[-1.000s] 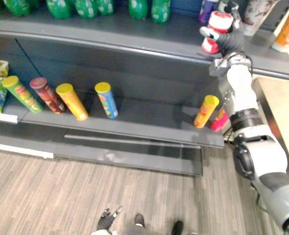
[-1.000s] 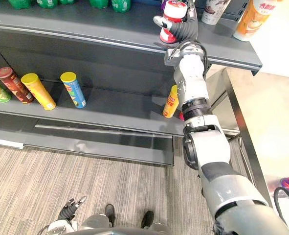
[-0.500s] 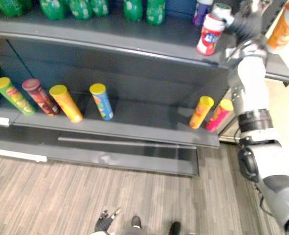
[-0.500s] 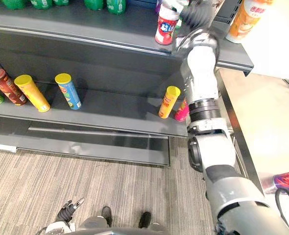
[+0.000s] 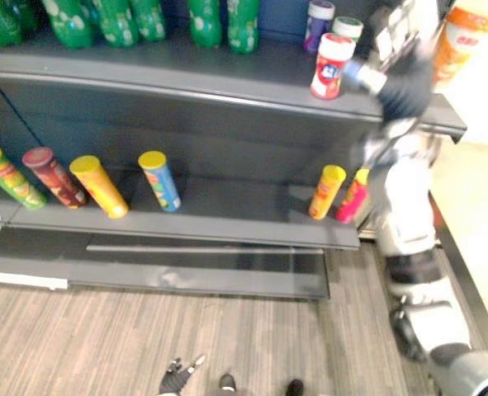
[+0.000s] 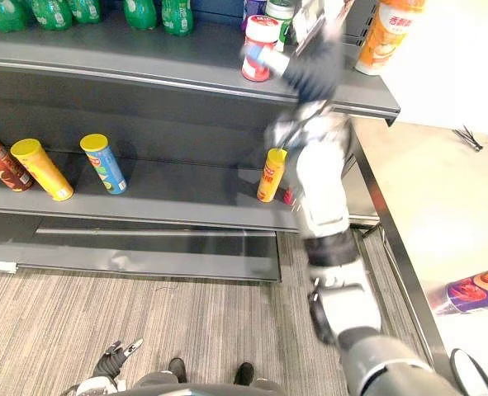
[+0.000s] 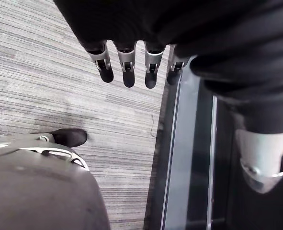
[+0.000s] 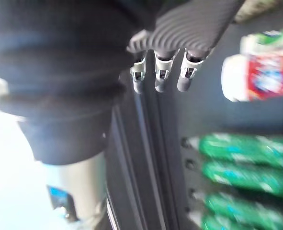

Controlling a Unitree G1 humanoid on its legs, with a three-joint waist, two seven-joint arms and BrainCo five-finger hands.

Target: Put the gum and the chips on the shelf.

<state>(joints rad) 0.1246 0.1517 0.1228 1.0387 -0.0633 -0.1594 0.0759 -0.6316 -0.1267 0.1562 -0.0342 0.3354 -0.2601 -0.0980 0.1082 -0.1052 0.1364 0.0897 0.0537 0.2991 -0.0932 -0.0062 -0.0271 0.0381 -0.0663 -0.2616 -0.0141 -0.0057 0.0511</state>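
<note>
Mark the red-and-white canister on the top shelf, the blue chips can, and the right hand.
red-and-white canister [image 5: 329, 68], left eye view, label middle.
blue chips can [image 5: 161, 183], left eye view, tube middle.
right hand [image 6: 316, 70], right eye view, dark back cover.

— What sort of place is this?
— A shop, most likely: dark tiered shelving [image 5: 186, 87], green bottles [image 5: 121, 21] ranked along the top, chip tubes [image 5: 159, 181] spaced out below.

gum canister [image 5: 330, 68]: red and white | bottles [image 5: 224, 18]: green | shelf [image 5: 186, 73]: dark grey | blue tube [image 5: 159, 181], orange tube [image 5: 99, 186], maroon tube [image 5: 54, 176], pink tube [image 5: 351, 200]: printed labels | floor [image 5: 144, 338]: grey, streaked wood grain
</note>
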